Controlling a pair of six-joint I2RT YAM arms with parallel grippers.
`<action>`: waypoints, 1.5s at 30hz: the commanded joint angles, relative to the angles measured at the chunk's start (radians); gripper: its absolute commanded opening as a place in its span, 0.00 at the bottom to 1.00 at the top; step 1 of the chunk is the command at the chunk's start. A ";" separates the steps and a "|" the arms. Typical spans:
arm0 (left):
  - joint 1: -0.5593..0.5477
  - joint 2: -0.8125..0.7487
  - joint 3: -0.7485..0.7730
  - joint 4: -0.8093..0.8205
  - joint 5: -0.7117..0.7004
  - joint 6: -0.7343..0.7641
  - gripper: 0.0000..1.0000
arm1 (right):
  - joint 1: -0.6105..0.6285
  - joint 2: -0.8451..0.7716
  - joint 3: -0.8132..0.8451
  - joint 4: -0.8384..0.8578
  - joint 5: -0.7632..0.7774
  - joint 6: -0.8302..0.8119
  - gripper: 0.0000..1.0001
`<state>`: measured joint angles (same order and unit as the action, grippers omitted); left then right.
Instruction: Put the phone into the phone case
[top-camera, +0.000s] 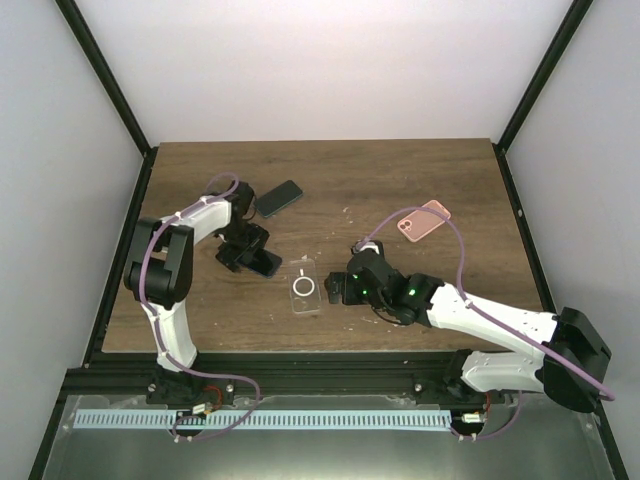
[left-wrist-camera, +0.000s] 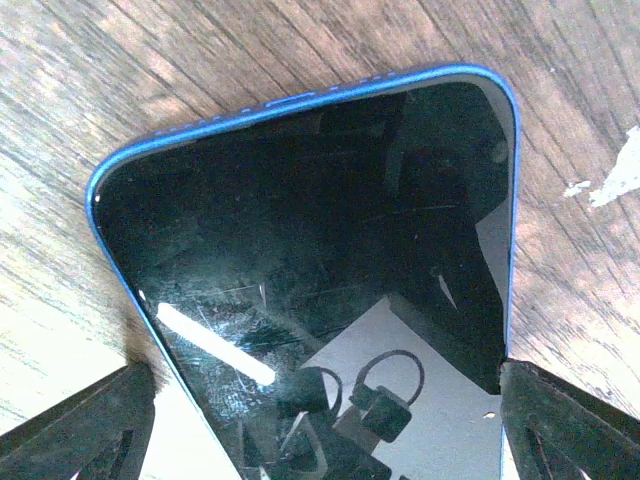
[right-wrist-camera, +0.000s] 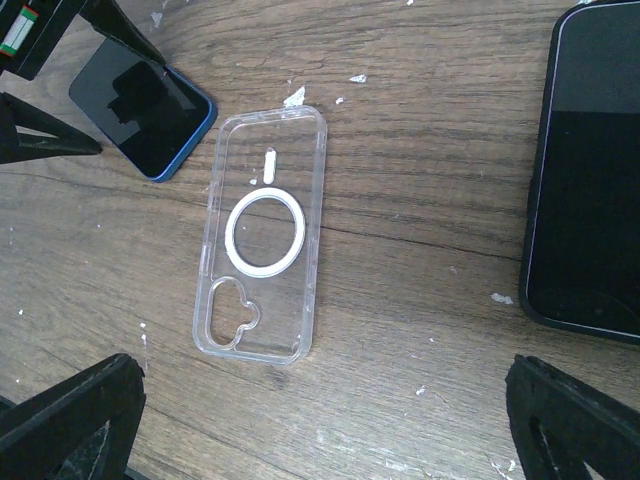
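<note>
Holding left gripper (top-camera: 250, 257) fingers (left-wrist-camera: 90, 425) wide apart, straddling blue phone (left-wrist-camera: 320, 240) across its width, tips sitting right at both long edges; cannot tell whether squeezing or only flanking. Seeing phone lying screen up, flat on the wood, not in the case. Spreading right gripper (right-wrist-camera: 325, 375) fingers (right-wrist-camera: 75, 415) fully, gripping nothing, pointing over bare wood with clear phone case (right-wrist-camera: 262, 235) lying just ahead of the tips. Logging case as lying flat, holding nothing inside, showing white ring and camera cutout. Placing phone just left of case, near but apart from it, both lying around the middle of table (top-camera: 420, 170), somewhat closer to its near edge than its far edge. Noting dark phone (top-camera: 280, 198) lying screen up toward far edge, left of centre, apart from case. Noting pink phone (top-camera: 423, 221) lying back up toward right edge, well apart from both grippers.
</note>
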<state>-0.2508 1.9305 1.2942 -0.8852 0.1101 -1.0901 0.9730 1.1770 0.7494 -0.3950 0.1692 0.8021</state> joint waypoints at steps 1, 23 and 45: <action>-0.019 -0.007 0.015 -0.024 -0.019 -0.044 0.96 | 0.005 -0.003 -0.004 0.017 0.023 0.005 1.00; -0.049 -0.055 0.019 -0.009 -0.011 -0.139 0.98 | 0.006 -0.062 -0.040 0.021 0.038 0.004 1.00; -0.049 0.039 0.047 -0.032 -0.034 -0.170 0.92 | 0.006 -0.098 -0.033 -0.009 0.059 -0.004 1.00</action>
<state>-0.3008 1.9476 1.3178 -0.8974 0.0898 -1.2415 0.9730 1.0859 0.7105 -0.3889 0.1967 0.8017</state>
